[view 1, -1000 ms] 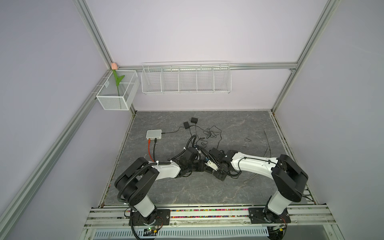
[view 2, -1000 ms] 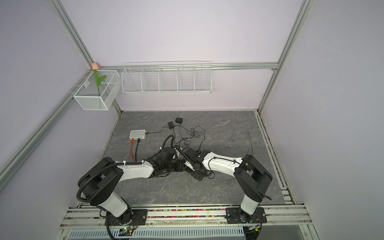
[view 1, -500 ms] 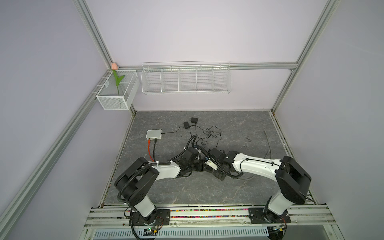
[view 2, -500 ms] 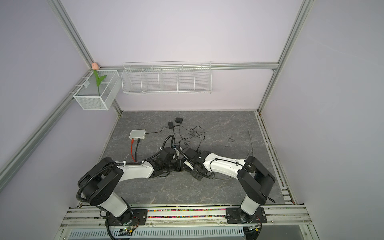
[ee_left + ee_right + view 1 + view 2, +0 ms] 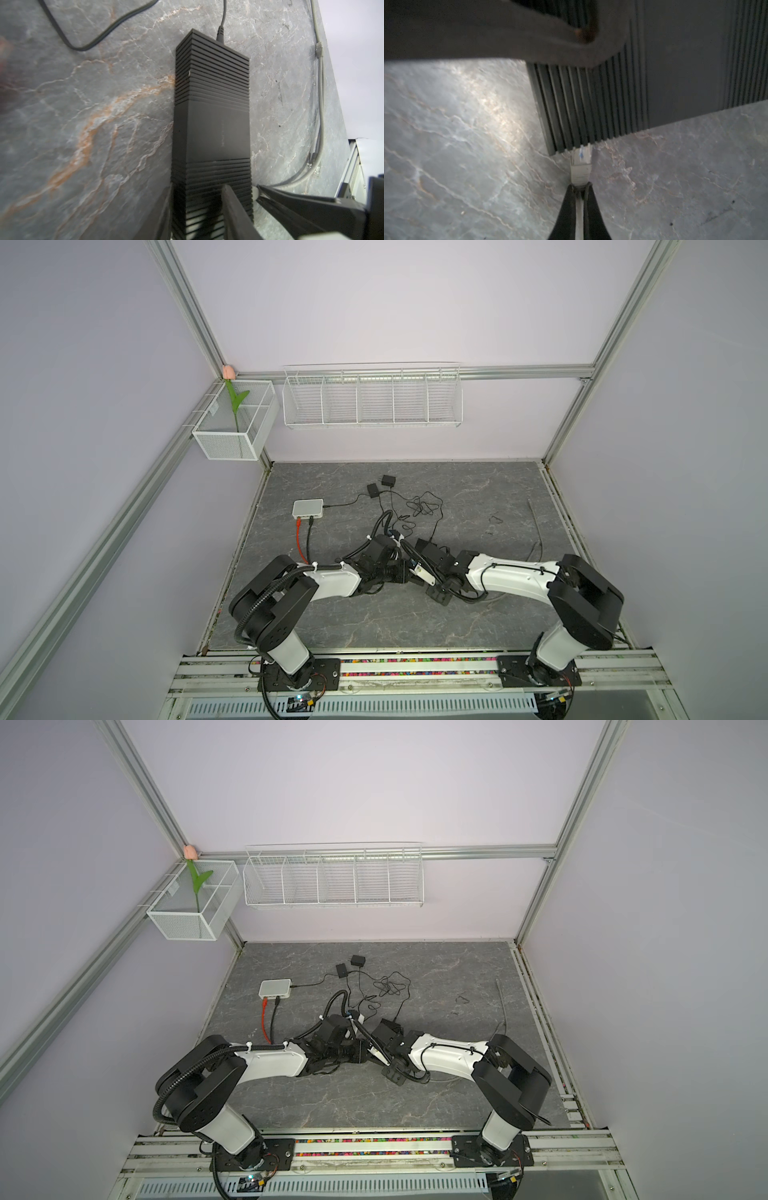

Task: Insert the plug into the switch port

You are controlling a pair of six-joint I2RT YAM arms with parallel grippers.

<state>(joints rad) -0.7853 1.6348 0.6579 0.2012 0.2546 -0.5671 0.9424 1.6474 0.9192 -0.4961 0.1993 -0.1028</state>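
Right pincer grips plug; switch dead ahead, touching plug tip, plug's axis pointing in. Left pincer clamps switch.

**Both top views:** switch, at 4 o'clock from the white box, mostly covered by the left arm and right arm. **Right wrist view:** plug front end hidden at the switch's edge; port not discernible.

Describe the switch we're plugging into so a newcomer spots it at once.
On the grey marbled table, look where the two arms meet. The switch lies there: a long black box with ribbed ends, unlike the white box near the left wall.
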